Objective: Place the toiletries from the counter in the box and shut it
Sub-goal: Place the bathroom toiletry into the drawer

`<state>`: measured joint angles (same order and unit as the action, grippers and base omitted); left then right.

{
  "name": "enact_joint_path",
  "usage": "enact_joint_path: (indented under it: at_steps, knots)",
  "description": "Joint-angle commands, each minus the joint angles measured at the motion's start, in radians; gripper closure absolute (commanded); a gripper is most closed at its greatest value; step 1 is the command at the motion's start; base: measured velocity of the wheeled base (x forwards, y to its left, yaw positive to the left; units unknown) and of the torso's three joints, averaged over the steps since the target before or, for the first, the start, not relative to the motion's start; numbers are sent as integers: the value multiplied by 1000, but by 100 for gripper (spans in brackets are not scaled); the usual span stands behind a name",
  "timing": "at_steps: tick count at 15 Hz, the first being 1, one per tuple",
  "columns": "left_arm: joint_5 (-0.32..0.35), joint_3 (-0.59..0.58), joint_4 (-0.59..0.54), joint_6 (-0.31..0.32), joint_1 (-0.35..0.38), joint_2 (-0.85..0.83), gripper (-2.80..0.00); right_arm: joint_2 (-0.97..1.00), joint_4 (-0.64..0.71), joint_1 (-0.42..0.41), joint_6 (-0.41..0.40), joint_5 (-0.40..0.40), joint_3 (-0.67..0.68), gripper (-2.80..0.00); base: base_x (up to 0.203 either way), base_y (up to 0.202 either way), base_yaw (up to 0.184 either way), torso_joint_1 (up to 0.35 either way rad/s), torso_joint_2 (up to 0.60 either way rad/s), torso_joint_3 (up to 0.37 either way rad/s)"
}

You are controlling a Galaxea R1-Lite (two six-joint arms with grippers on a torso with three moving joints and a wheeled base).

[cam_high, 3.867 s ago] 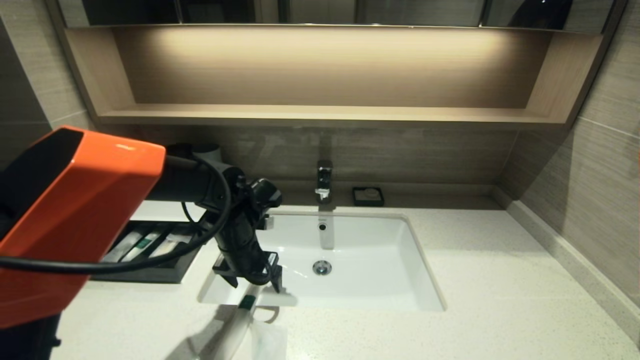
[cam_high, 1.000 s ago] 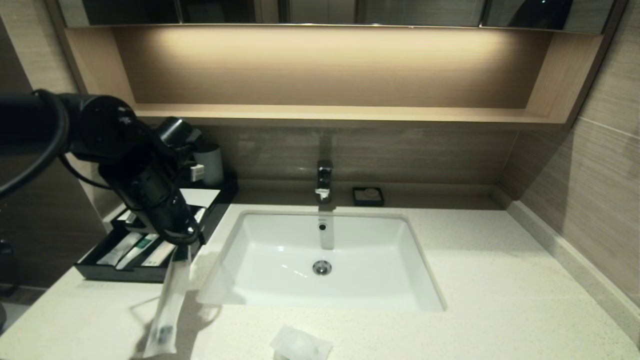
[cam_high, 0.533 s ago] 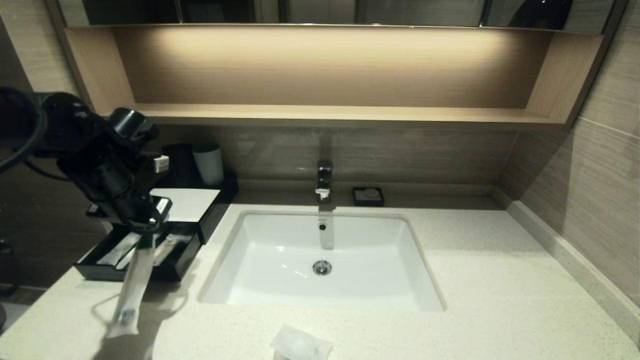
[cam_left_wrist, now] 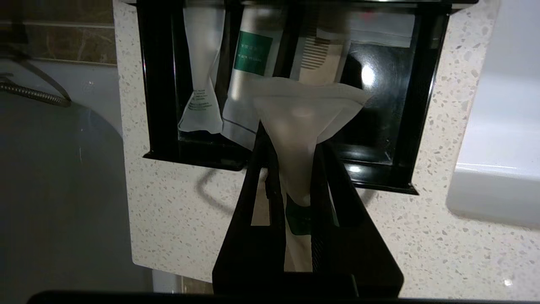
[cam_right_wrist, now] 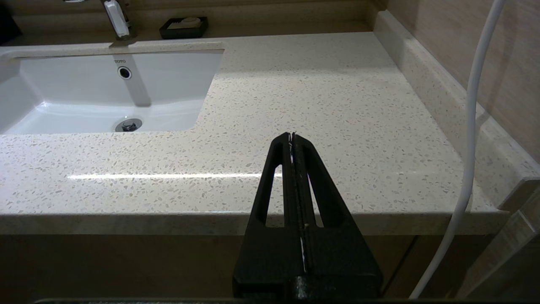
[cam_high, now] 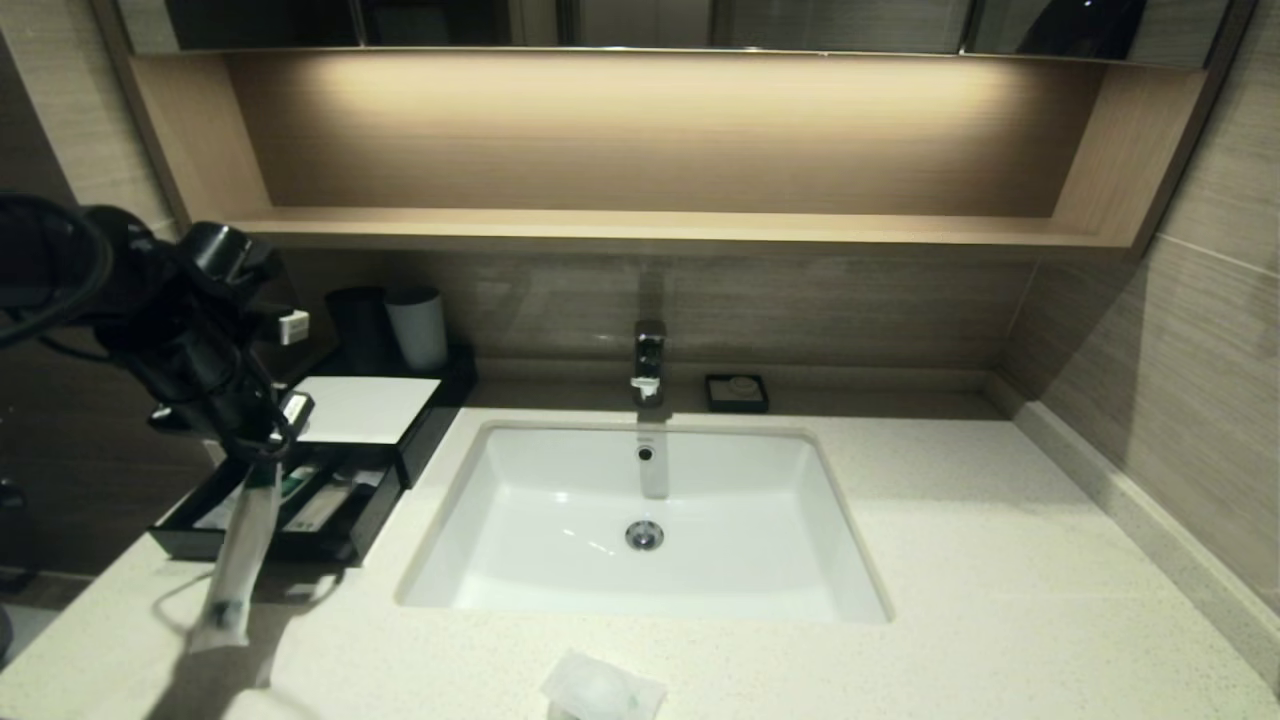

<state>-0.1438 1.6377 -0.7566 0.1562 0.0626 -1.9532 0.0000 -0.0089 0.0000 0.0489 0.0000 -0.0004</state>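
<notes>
One sachet: long clear sachet hangs from the left tool, above the desk at the near left.
Left tool: clamped on the sachet's upper end, over the box's open drawer.
Box: far left of the basin; four sachets inside the drawer.
Crinkly packet: near edge, centre.
Right tool: fingers pressed together, empty, off the near right edge.

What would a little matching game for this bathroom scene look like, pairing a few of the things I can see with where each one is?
Things:
1. long sachet
2. small crinkly packet
3. small black dish
4. cups

Places:
A. behind the box
B. hanging from the left end effector
C. beside the tap
D. on the counter, in front of the basin

Pairs: 1-B, 2-D, 3-C, 4-A
</notes>
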Motion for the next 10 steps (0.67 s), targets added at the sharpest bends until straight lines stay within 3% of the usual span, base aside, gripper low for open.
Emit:
enact_joint_path:
  at_steps: [1, 7, 10]
  knots:
    - [-2, -1, 20, 39, 27, -18, 0, 2, 0, 0, 0, 0, -1, 0, 0, 0, 0, 0, 0, 0]
    - [-4, 1, 126, 123, 101, -69, 0, 2, 0, 0, 0, 0, 0, 0, 0, 0, 0, 0, 0, 0]
    - [-5, 6, 165, 129, 105, -99, 0, 2, 0, 0, 0, 0, 0, 0, 0, 0, 0, 0, 0, 0]
